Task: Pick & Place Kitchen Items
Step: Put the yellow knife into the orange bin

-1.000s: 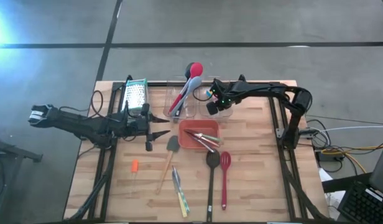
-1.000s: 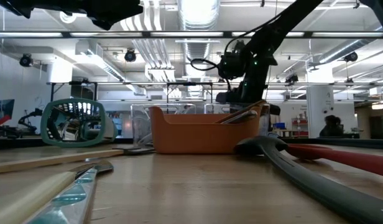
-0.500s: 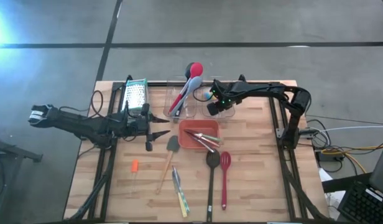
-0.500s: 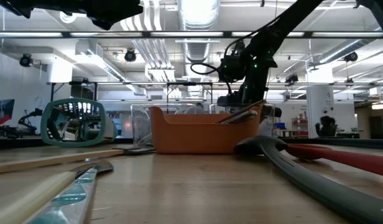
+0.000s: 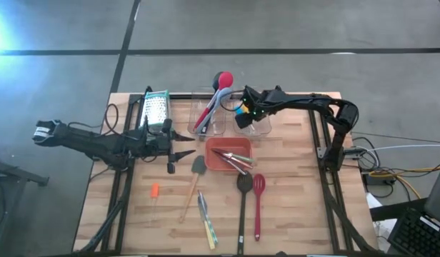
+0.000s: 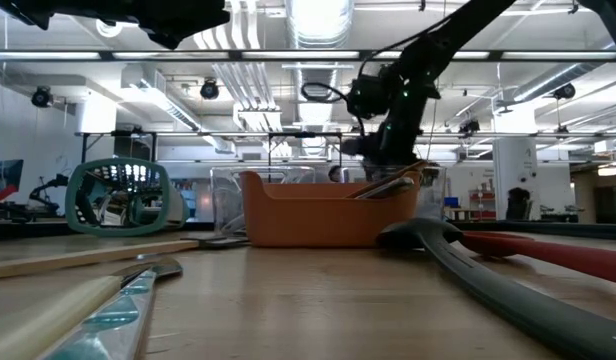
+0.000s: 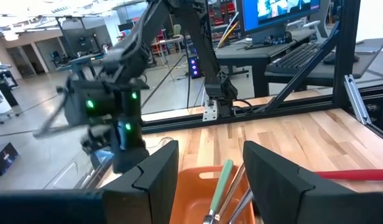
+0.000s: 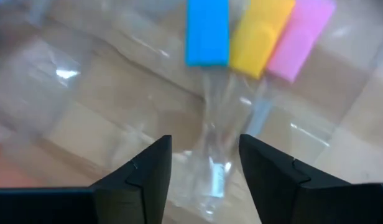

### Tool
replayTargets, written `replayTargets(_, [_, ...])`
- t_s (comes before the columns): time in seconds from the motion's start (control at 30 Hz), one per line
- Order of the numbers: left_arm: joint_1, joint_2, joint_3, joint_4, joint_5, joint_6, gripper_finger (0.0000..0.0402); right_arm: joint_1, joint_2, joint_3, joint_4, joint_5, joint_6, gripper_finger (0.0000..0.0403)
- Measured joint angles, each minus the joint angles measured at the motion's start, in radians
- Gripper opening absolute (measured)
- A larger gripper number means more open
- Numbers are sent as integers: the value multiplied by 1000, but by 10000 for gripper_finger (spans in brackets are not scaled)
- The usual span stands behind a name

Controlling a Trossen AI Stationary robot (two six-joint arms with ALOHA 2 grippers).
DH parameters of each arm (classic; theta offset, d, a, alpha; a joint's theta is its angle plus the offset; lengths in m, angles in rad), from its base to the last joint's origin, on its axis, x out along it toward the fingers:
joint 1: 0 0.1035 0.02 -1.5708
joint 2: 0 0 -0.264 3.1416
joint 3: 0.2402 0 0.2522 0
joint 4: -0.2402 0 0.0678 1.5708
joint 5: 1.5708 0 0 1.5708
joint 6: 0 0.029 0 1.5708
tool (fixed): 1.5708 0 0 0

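3 small pieces, blue (image 8: 207, 32), yellow (image 8: 260, 37) and pink (image 8: 300, 40), now lie side by side inside the clear tub (image 5: 253, 123) near the table's far edge. The right gripper (image 5: 243, 107) hangs just above that tub. A second ago its fingers were pinched shut; now they stand partly apart with nothing between them. My reading is that this drop is finished and the arm is free for its next pick.

Beside it, a second clear tub (image 5: 207, 121) already holds the red spoon (image 5: 221, 80) and a grey one (image 5: 218, 98). The orange tray (image 5: 229, 154), near the table's middle, holds several thin tools, one of them green-handled.

Plenty is still loose on the wood: a black spoon (image 5: 243, 187), a red slotted spatula (image 5: 258, 189), a wooden-handled spatula (image 5: 197, 168), the yellow-green tools (image 5: 206, 221) towards the near edge, and 1 small orange piece (image 5: 155, 190).

The left gripper (image 5: 186, 153) waits near the left side, beside the grater (image 5: 156, 107), fingers partly apart and empty, unchanged.
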Motion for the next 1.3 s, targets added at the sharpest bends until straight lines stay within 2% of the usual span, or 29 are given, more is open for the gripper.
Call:
replayTargets(0.13, [0, 0, 0, -13, 0, -1, 186, 0, -29, 70, -41, 0, -6, 180])
replayTargets(0.33, [0, -1, 0, -63, 0, -24, 186, 17, -65, 202, -238, 4, -28, 163])
replayTargets(0.53, [0, -2, -1, -191, 10, -177, 186, 92, -116, 299, -376, 4, -34, 144])
replayTargets(0.63, [0, -2, -1, -222, 10, -178, 186, 157, -148, 323, -418, 4, -26, 136])
replayTargets(0.8, [0, -3, -1, -242, 25, -160, 186, 311, -205, 323, -483, 17, 22, 124])
replayTargets(1.1, [-10, -2, -1, -376, 69, -106, 186, 711, -238, 322, -540, 191, 277, 109])
replayTargets(1.3, [-48, 14, -8, -433, 172, -111, 186, 926, -223, 321, -512, 306, 466, 108])
